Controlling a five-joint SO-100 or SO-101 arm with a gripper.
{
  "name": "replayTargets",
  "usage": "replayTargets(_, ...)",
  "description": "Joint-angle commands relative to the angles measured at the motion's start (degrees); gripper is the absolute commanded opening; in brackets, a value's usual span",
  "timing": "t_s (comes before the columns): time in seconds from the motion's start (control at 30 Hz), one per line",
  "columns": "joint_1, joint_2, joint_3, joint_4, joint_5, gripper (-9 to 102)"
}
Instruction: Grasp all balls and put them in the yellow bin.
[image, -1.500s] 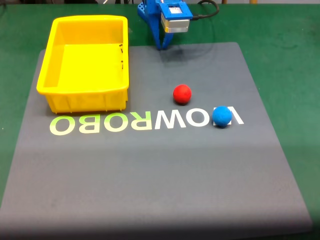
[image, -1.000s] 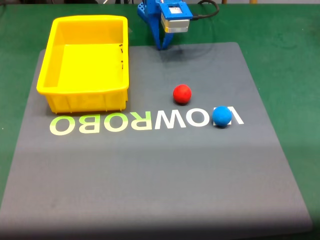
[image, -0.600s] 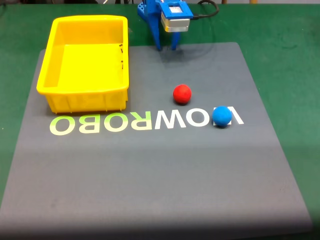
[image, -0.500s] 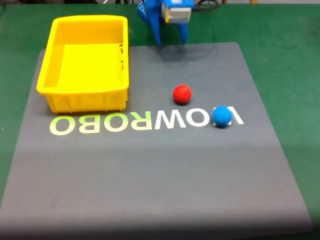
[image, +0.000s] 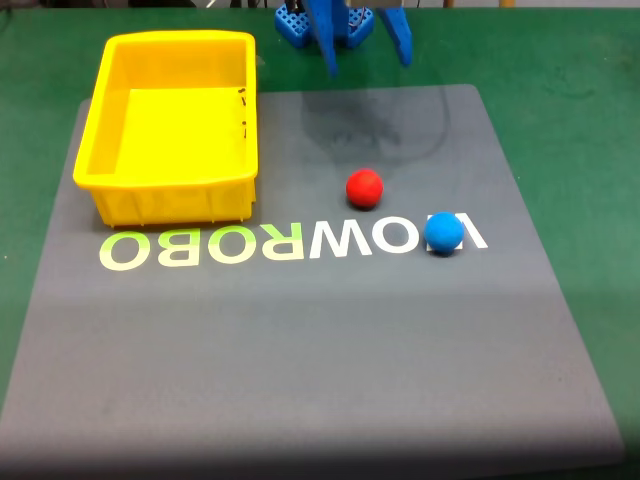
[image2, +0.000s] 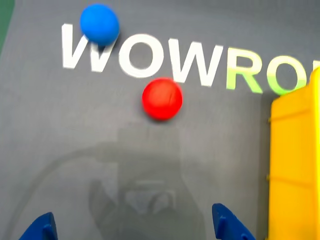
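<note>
Two small matte balls are seen on the grey mat: one red ball (image: 365, 187), right of the single bright yellow plastic bin (image: 170, 125), and one blue ball (image: 443, 232) farther right. The blue end effector (image: 368, 55), spread wide and empty, is cut off at the top edge.

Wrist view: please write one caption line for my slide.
Open gripper hovers above the grey mat, red ball ahead, blue ball beyond, yellow bin at right.
</note>
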Motion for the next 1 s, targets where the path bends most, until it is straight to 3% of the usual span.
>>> replayTargets(0.0,1.9,-6.6,-8.0,-3.6,-0.3,35)
replayTargets(0.97,0.5,-38.6,-20.7,-13.6,0.0,34)
